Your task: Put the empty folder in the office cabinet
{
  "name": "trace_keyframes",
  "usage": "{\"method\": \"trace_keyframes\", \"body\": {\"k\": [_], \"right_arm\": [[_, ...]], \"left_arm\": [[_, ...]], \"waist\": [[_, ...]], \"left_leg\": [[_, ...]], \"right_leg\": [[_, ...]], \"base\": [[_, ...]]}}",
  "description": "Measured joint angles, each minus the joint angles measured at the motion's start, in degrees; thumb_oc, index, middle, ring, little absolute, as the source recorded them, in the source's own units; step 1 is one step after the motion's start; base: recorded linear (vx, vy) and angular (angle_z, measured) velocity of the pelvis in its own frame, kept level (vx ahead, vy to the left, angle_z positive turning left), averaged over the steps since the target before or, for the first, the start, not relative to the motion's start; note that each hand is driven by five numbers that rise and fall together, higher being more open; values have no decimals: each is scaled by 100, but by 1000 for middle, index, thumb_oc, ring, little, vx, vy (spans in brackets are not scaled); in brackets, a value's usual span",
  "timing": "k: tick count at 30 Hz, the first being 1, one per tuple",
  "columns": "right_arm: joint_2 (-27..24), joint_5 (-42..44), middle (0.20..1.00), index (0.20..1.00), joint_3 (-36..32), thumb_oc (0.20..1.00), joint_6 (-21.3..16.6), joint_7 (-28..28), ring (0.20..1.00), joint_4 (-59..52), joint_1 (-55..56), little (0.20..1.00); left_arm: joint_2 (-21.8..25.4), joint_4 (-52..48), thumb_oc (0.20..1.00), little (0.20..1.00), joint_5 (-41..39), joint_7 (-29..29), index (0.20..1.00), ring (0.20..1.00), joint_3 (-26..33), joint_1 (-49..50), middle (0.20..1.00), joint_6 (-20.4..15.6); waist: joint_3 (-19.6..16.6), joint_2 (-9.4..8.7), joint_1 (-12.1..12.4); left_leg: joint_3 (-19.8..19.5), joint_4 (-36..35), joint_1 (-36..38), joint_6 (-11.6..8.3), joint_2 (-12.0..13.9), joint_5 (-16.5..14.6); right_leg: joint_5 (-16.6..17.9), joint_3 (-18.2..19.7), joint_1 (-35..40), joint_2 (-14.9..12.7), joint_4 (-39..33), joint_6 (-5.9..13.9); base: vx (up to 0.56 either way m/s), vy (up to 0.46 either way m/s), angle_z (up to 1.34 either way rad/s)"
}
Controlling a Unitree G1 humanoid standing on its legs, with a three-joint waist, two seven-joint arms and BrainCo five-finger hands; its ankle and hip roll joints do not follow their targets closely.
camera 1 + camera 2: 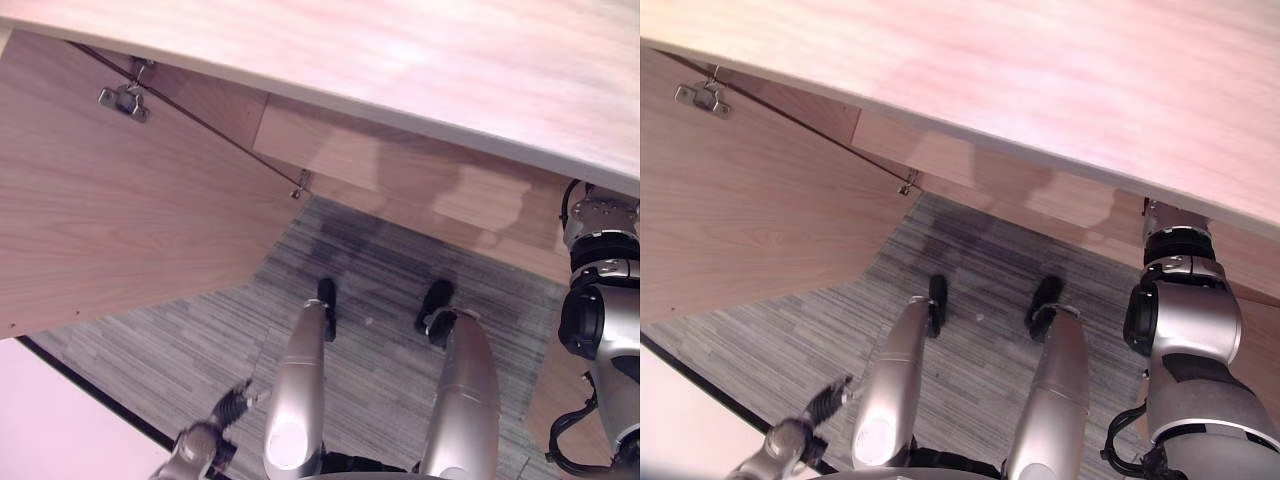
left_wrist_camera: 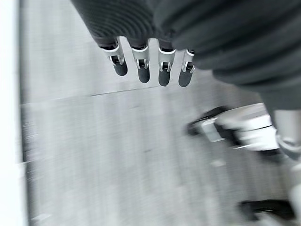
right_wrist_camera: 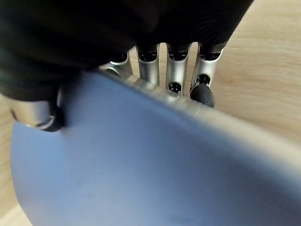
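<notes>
**Folder in hand, cabinet entry under way**

Nearest, at seven o'clock, the left hand (image 2: 150,70) hangs over the grey carpet (image 1: 180,350), fingers straight, holding nothing. At three o'clock the right arm reaches up under the cabinet top (image 1: 420,60). Beyond, the right hand (image 3: 174,70) pinches the blue folder (image 3: 141,165), thumb against fingers, beside wood panelling. The cabinet door (image 1: 120,220) stands open at nine o'clock. Placing and release seemingly remain

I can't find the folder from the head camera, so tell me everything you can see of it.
The folder shows in the right wrist view: a flat blue sheet, smooth and matte, plastic or card by its look, with a rounded corner and a pale edge. The right hand pinches it, fingers behind the edge, thumb on its face. Light wood lies behind it. Its inside is hidden.
</notes>
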Motion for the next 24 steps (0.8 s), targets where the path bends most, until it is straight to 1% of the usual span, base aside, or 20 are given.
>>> {"method": "trace_keyframes", "body": {"k": [3, 4, 5, 7, 8, 9, 11, 12, 13, 14, 15, 16, 18, 22, 23, 24], "right_arm": [[-8, 8, 200, 200, 67, 200, -6, 0, 200, -10, -53, 200], [2, 20, 200, 200, 130, 200, -12, 2, 200, -6, -131, 200], [9, 26, 200, 200, 151, 200, 0, 0, 200, -7, -183, 200], [22, 80, 200, 200, 158, 200, -32, -2, 200, -45, -200, 200], [28, 85, 200, 200, 172, 200, -91, -2, 200, -122, -204, 200], [43, 115, 200, 200, 175, 200, -112, -12, 200, -146, -204, 200], [32, 143, 200, 200, 172, 200, -160, -11, 200, -241, -222, 200], [-37, 153, 200, 200, 80, 200, -182, -11, 200, -344, -180, 200], [-157, 156, 200, 200, 56, 200, -198, -12, 200, -392, -123, 200], [-191, 170, 200, 200, 60, 200, -239, -44, 200, -416, -127, 200], [-180, 168, 200, 200, 88, 200, -262, -63, 200, -460, -137, 200], [-154, 130, 200, 200, 88, 200, -236, -66, 200, -454, -190, 200], [-154, 107, 200, 200, 112, 200, -244, -63, 200, -451, -195, 200], [-139, 114, 200, 200, 119, 200, -259, -57, 200, -451, -206, 200], [-178, 120, 200, 200, 97, 200, -266, -54, 200, -444, -206, 200], [-211, 119, 200, 200, 39, 200, -267, -54, 200, -442, -213, 200]], "left_arm": [[99, -63, 1000, 1000, 0, 11, 1000, 1000, -2, -89, 1000, -33], [131, -216, 1000, 1000, 0, 37, 1000, 1000, 9, -194, 1000, -49], [134, -305, 1000, 1000, 0, 39, 1000, 1000, 8, -255, 1000, -76], [151, -579, 1000, 1000, -9, 91, 1000, 1000, 7, -379, 1000, -184], [132, -730, 1000, 1000, -37, 112, 1000, 1000, -17, -563, 1000, -165], [171, -816, 1000, 1000, -101, 124, 1000, 1000, 12, -664, 1000, -145], [431, -1316, 1000, 1000, -201, 186, 1000, 1000, 23, -843, 1000, -230], [774, -2000, 1000, 1000, -93, 260, 1000, 1000, -3, -834, 1000, -179], [1220, -2834, 1000, 1000, -95, 327, 1000, 1000, 47, -793, 1000, -261], [1471, -3233, 1000, 1000, -205, 321, 1000, 1000, 258, -803, 1000, -366], [1622, -3604, 1000, 1000, -392, 323, 1000, 1000, 492, -900, 1000, -379], [1982, -4109, 1000, 1000, -643, 214, 1000, 1000, 780, -1104, 1000, -457], [2031, -4265, 1000, 1000, -856, 140, 1000, 1000, 939, -1310, 1000, -604], [2036, -4411, 1000, 1000, -1281, -61, 1000, 1000, 873, -1611, 1000, -619], [2113, -5252, 1000, 1000, -1399, -67, 1000, 1000, 934, -1607, 1000, -456], [2124, -5931, 1000, 1000, -1393, -86, 1000, 1000, 1073, -1497, 1000, -434]], "waist": [[-2, 4, 15], [-5, 7, 7], [-13, 19, 9], [-20, 30, -30], [-23, 33, -59], [-25, 37, -44], [-29, 43, -67], [-32, 47, -48], [-31, 45, -14], [-35, 52, -18], [-36, 53, -14], [-42, 61, -32], [-62, 90, -61], [-67, 98, -99], [-67, 97, -92], [-72, 84, -79]], "left_leg": [[-10, 122, -128, 11, -2, 23], [-20, 144, -177, -16, -5, -41], [-45, 127, -212, 15, -2, -23], [-70, 257, -304, 25, -11, -12], [-82, 287, -333, -36, -17, -53], [-101, 325, -357, -3, -16, -40], [-132, 372, -473, 0, -17, -43], [-132, 413, -537, 0, -36, -42], [-170, 464, -613, 0, -66, -41], [-190, 488, -649, -2, -79, -40], [-170, 486, -653, -2, -84, -40], [-143, 515, -667, 2, -88, -43], [-122, 544, -672, 32, -92, -62], [-138, 690, -726, 23, -91, -145], [-131, 749, -789, 33, -98, -169], [-146, 781, -851, 35, -98, -172]], "right_leg": [[48, 25, -103, 0, 91, 48], [-23, 25, -162, -14, 102, 120], [-29, 17, -191, 1, 84, 187], [-14, 21, -243, -8, 198, 143], [-65, 23, -293, -25, 241, 143], [-64, 30, -299, -17, 269, 141], [-68, 15, -388, -13, 291, 134], [-67, 9, -440, -21, 338, 135], [-71, 13, -494, -37, 400, 125], [-75, 4, -524, -44, 408, 119], [-75, 15, -546, -54, 406, 119], [-74, 63, -568, -72, 437, 121], [-71, 80, -567, -94, 444, 124], [-69, 83, -580, -91, 493, 117], [-67, 79, -604, -93, 510, 117], [-67, 75, -642, -101, 527, 118]], "base": [[10, -3, -1], [75, -6, -7], [-85, -6, -5], [16, -10, 6], [88, -13, 5], [-10, -9, 3], [-12, 2, 3], [-29, 12, 11], [-23, 30, 15], [-17, 25, 9], [0, 0, 0], [-15, 20, -6], [0, 0, 0], [-21, -3, 0], [-57, -36, 2], [-65, -36, 4]]}}
